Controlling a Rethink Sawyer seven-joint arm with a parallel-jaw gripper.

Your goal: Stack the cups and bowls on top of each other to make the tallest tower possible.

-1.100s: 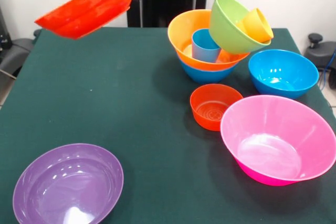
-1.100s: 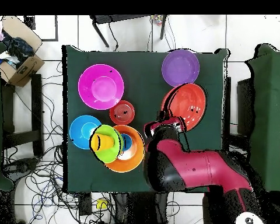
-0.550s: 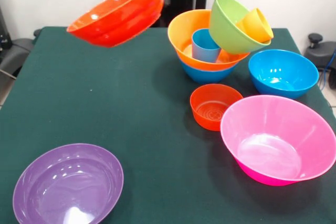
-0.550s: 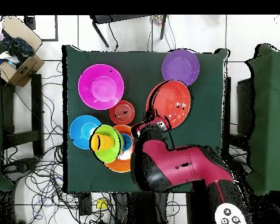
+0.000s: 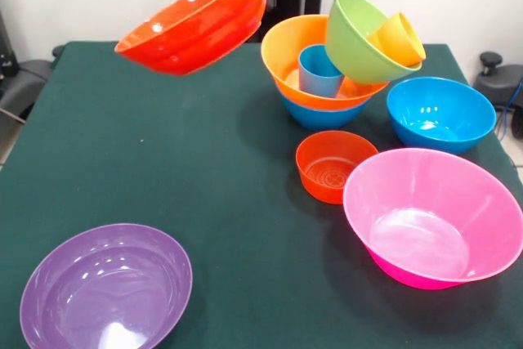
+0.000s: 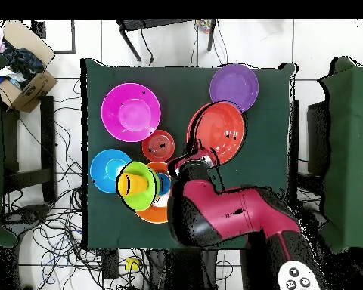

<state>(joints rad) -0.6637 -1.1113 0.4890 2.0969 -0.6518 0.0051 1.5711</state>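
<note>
The large red-orange bowl (image 5: 196, 22) held up at the gripper (image 6: 193, 160) looks like smooth, glossy plastic with bright highlights along its rim, and the arm (image 6: 222, 215) behind the gripper has a smooth, shiny red and black shell. Beside the gripper, the stacked orange bowl (image 5: 294, 59), lime green bowl (image 5: 355, 38), light blue cup (image 5: 317, 71) and orange cup (image 5: 399, 38) share that slick plastic sheen. Farther from the gripper, the pink bowl (image 5: 433, 218), purple bowl (image 5: 106, 296), blue bowl (image 5: 440, 114) and small red-orange bowl (image 5: 331, 165) also gleam, while the dark green table cover (image 5: 204, 169) below looks like matt, felt-like cloth.
</note>
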